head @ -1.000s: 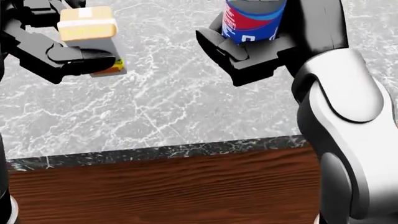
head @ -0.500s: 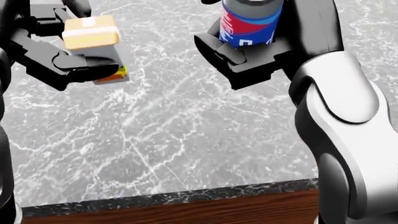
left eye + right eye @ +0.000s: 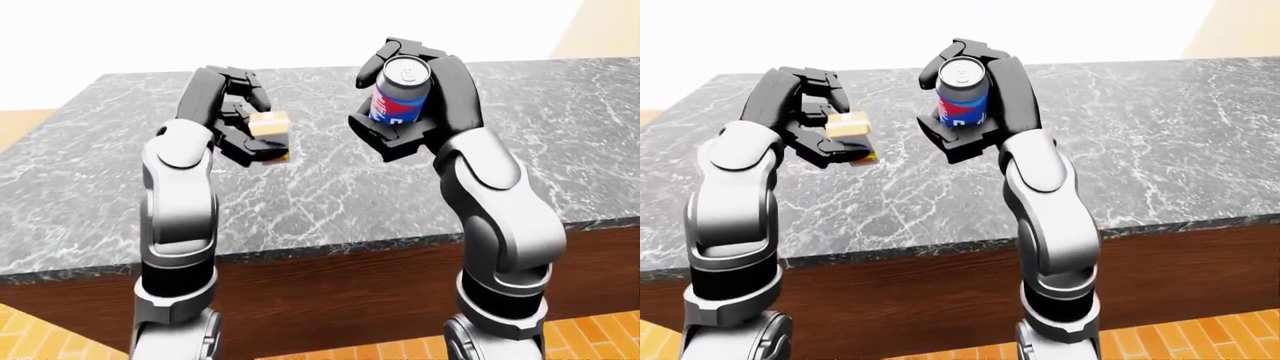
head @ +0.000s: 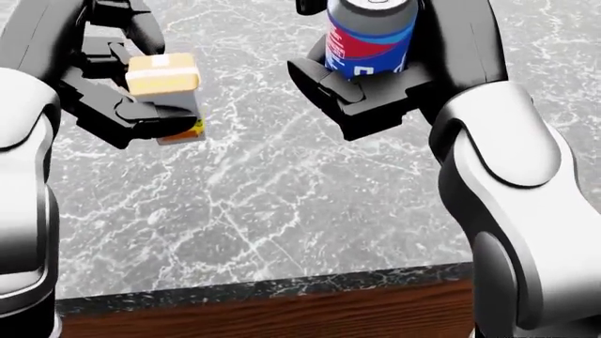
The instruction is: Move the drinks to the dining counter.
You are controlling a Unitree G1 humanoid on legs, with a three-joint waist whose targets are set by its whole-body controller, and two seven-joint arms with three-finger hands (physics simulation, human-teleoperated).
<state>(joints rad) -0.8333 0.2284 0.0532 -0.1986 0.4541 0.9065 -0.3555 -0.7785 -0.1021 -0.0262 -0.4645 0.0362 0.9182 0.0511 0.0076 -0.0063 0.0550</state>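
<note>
Right hand (image 3: 412, 112) is closed round an upright blue-and-red soda can (image 3: 400, 94); left hand (image 3: 235, 124) clamps a small drink carton (image 4: 167, 88). Both are held above the grey marble dining counter (image 3: 560, 135), apparently positioned for setting down well inside its edge.

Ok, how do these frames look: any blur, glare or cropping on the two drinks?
Left-eye view: sharp, even light, blown-out white above the counter; can and carton uncropped, each partly hidden by the fingers. Head view: crisp, the can's top cut by the upper edge; the carton sits partly shaded inside the left hand. No glare anywhere; right hand renders flat black.
</note>
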